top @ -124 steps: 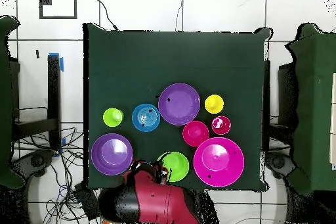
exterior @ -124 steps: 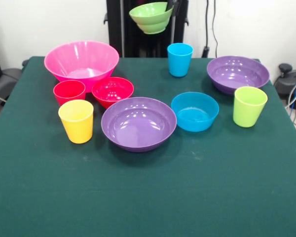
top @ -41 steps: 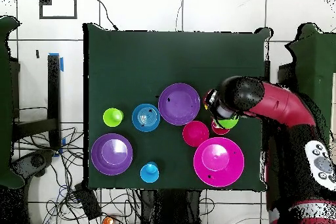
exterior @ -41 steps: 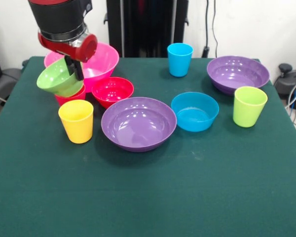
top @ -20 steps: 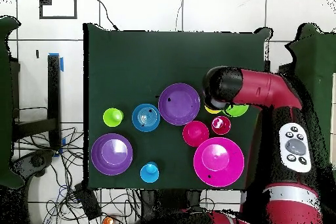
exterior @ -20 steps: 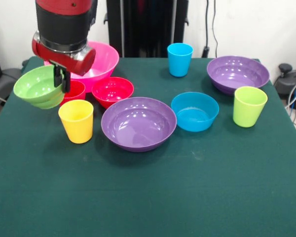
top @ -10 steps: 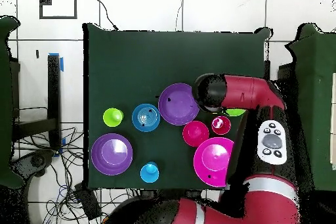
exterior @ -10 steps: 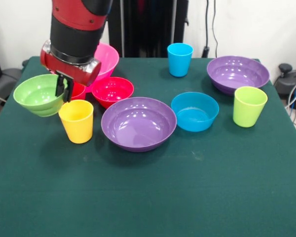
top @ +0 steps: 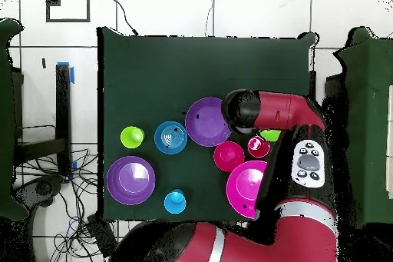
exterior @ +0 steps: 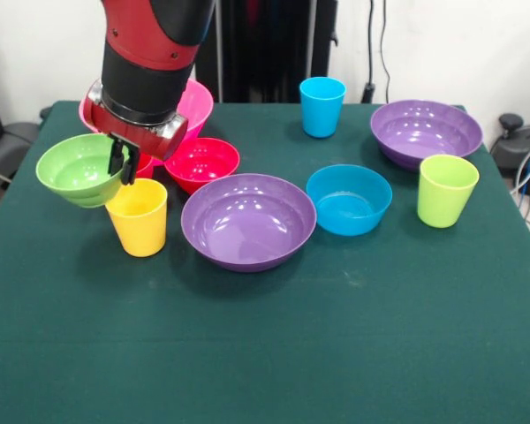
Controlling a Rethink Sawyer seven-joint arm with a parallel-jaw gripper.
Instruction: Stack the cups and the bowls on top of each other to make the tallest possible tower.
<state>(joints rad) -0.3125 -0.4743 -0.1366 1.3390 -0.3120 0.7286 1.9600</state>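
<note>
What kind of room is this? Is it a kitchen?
Probably not a kitchen; it looks like a robot lab. A red robot arm works over a table covered in green cloth, cables trail across the tiled floor, and the plastic bowls and cups, like the green bowl, are empty.

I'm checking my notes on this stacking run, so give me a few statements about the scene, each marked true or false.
1. The gripper holds the green bowl by its rim. True.
2. The green bowl sits nested in the yellow cup. False: it hangs beside the cup, above the table.
3. The blue cup stands alone, nothing stacked in it. True.
4. The lime green cup lies on its side. False: it stands upright.
</note>
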